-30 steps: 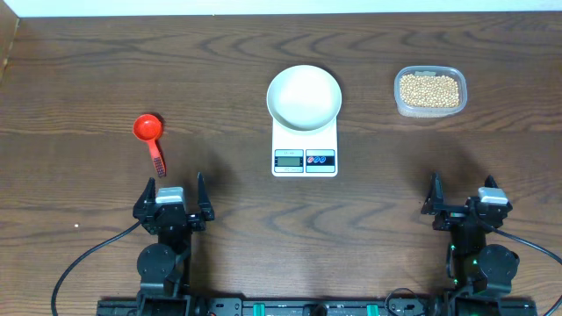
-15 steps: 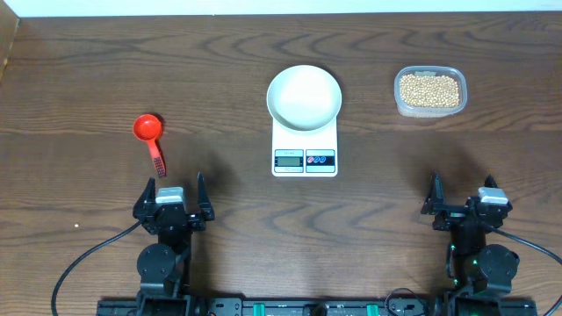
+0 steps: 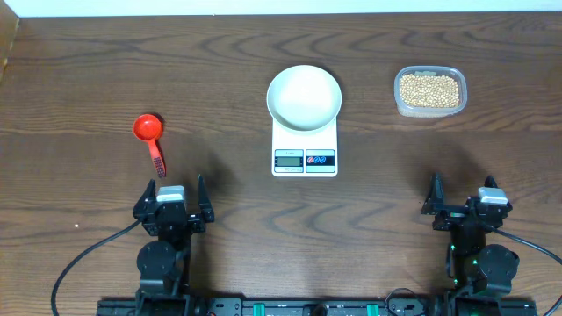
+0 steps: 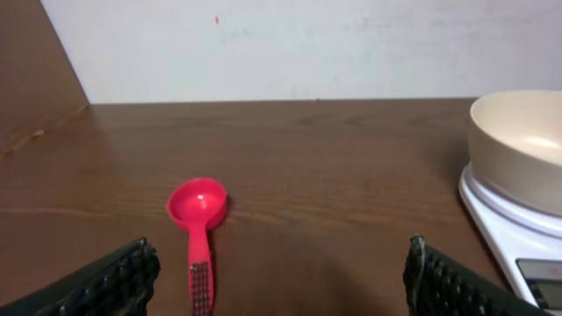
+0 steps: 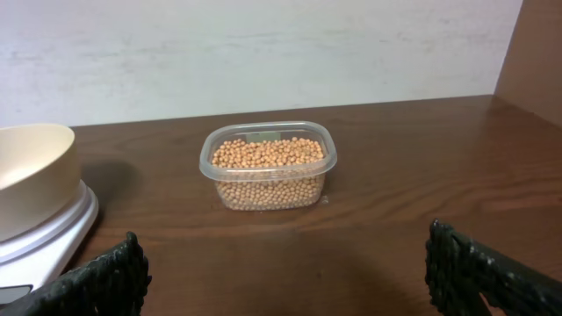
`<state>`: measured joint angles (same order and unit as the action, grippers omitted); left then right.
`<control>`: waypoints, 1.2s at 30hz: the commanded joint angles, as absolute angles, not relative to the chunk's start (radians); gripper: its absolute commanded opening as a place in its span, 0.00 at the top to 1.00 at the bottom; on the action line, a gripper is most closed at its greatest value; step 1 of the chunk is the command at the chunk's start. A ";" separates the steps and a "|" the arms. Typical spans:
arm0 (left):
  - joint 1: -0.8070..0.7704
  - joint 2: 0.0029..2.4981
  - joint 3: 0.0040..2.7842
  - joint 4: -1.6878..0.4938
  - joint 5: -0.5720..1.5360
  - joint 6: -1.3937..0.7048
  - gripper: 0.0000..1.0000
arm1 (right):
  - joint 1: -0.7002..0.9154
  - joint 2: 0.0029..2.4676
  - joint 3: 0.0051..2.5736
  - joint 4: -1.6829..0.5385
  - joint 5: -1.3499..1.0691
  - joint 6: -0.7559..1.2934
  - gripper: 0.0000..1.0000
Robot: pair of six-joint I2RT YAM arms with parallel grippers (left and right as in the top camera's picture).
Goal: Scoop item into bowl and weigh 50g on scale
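Note:
The white bowl stands empty on the white scale at mid-table; both show at the right edge of the left wrist view, the bowl above the scale. The pale-tan beans fill a clear plastic tub at the back right. A red scoop lies on the table to the left, its handle toward me. My left gripper is open and empty just below the scoop. My right gripper is open and empty, well in front of the tub.
The wooden table ends at a pale wall at the back. A raised wooden side edge stands at the far left, another at the far right. Cables run from both grippers toward the front and sides.

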<state>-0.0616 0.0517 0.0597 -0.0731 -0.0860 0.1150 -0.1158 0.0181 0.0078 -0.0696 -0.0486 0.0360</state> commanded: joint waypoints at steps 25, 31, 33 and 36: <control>-0.057 0.825 0.868 -0.490 0.067 0.139 0.09 | -0.107 0.018 0.006 -0.072 -0.052 0.028 0.01; -0.031 1.059 1.127 -0.630 0.181 0.148 0.09 | -0.107 0.018 0.006 -0.072 -0.052 0.028 0.01; -0.008 1.131 1.201 -0.668 0.237 0.166 0.08 | -0.107 0.018 0.006 -0.072 -0.052 0.028 0.01; 0.047 1.249 1.318 -0.731 0.334 0.176 0.09 | -0.107 0.018 0.006 -0.072 -0.052 0.028 0.01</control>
<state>0.0021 1.1641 1.2221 -0.7044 0.2073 0.1478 -0.1158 0.0189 0.0078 -0.0696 -0.0521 0.0360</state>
